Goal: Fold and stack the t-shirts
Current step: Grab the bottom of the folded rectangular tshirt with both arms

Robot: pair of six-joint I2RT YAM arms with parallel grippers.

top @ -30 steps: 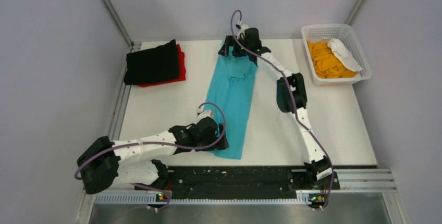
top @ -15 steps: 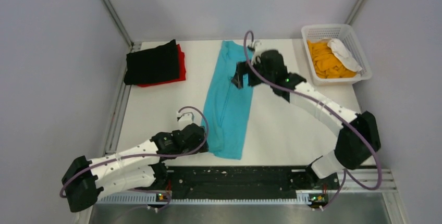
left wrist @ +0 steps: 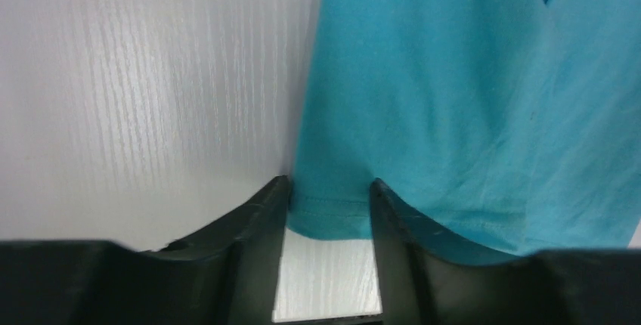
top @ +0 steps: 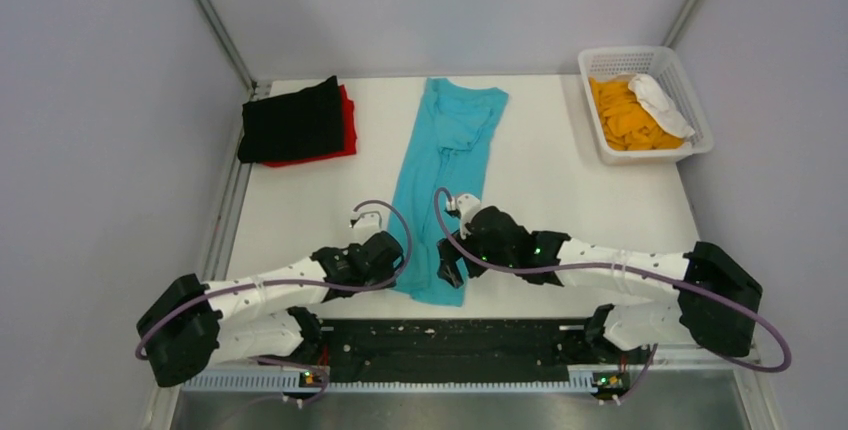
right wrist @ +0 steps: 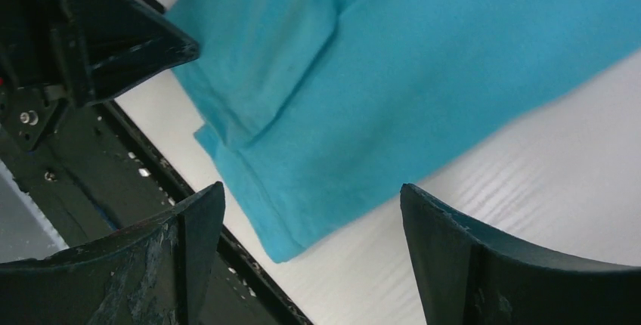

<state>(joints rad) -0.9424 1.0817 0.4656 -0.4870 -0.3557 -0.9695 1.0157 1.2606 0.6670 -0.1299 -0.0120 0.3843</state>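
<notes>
**Both end effectors open at the near hem of the turquoise shirt**

You are looking at the turquoise-blue soft cloth t-shirt (top: 445, 175), folded lengthwise into a long strip. It is lying down the middle of the white bench (top: 560, 180), from the far edge to just beside the black base rail (top: 450, 335).

Your left end effector (left wrist: 329, 189) is sitting low at the shirt's near left corner. Its fingers are standing apart, with the hem corner lying loose between them and bare bench showing in the gap. Your right end effector (right wrist: 311, 189) is hanging over the near right corner, spread wide and gripping nothing. The two are crowding each other there, and the purple cables (top: 437, 218) are arching over the strip's near half.

Well apart at the far left, a folded black cloth t-shirt (top: 290, 120) is resting on a folded red cloth t-shirt (top: 347, 125). At the far right, the white plastic lattice basket (top: 625, 53) is holding a crumpled orange cloth shirt (top: 625, 120) and a white cloth (top: 662, 102).
</notes>
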